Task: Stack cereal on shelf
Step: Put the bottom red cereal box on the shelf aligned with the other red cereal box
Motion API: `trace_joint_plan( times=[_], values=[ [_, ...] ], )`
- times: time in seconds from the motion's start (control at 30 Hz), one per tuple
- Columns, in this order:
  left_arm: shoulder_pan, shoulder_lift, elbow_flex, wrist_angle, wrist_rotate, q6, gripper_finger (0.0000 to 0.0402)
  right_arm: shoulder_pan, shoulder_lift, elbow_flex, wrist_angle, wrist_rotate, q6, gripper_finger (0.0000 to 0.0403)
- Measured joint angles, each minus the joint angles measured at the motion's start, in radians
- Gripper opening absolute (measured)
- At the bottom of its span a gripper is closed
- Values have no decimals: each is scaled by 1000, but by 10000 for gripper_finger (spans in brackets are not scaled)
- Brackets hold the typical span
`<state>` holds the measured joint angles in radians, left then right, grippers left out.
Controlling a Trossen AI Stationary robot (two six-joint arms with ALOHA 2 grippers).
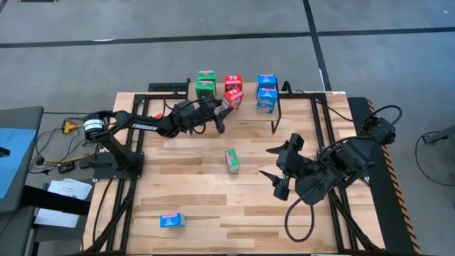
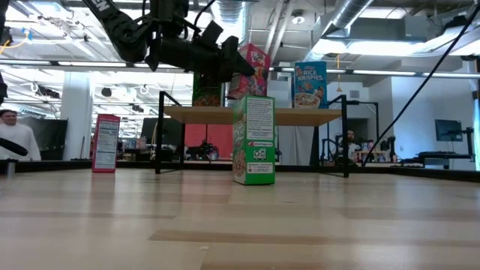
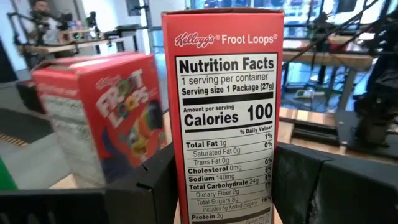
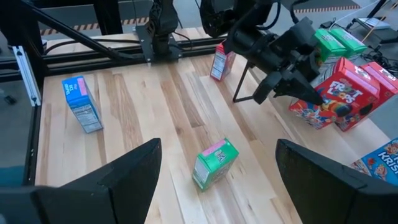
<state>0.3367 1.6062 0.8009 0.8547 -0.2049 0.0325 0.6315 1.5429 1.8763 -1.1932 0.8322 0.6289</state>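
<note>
My left gripper [image 1: 226, 107] is shut on a red cereal box [image 3: 227, 124], held tilted just above the shelf [image 2: 300, 116] at the table's far side. A second red box [image 3: 99, 118], green boxes [image 1: 205, 84] and blue boxes [image 1: 266, 89] stand on the shelf board. A green box [image 1: 232, 161] stands upright on its end at mid-table. A blue box [image 1: 171, 220] stands near the front left. My right gripper [image 1: 270, 162] hangs open and empty to the right of the green box. My left gripper pinches the red box between its two fingers [image 3: 155, 183], on the two faces either side of the nutrition panel [image 3: 186, 186]. The fingers come roughly level from the table's left. The box is tilted [image 2: 253, 71] over the shelf board; whether its lower edge touches the board I cannot tell.
Another box [image 2: 106, 142] stands on the table left of the shelf's black legs [image 2: 160, 135]. Black frame rails run along the table's edges [image 1: 323, 121]. Bare wood lies between the green box and the blue box. A person shows in the room at far left [image 2: 11, 135].
</note>
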Motion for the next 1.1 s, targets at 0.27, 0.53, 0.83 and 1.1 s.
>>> trace_joint_plan(
  times=[0.27,0.53,0.83,1.1],
  values=[
    [1,0,0,-24,-1,-15,181,11,0,0,0,-1,0,340],
    [-1,0,0,-37,25,-14,181,18,0,0,4,-2,1,340],
    [-3,-2,0,-71,25,-55,181,17,0,0,4,-2,1,340],
    [-3,-2,0,-75,13,-78,181,17,0,0,4,-21,2,340]
  ],
)
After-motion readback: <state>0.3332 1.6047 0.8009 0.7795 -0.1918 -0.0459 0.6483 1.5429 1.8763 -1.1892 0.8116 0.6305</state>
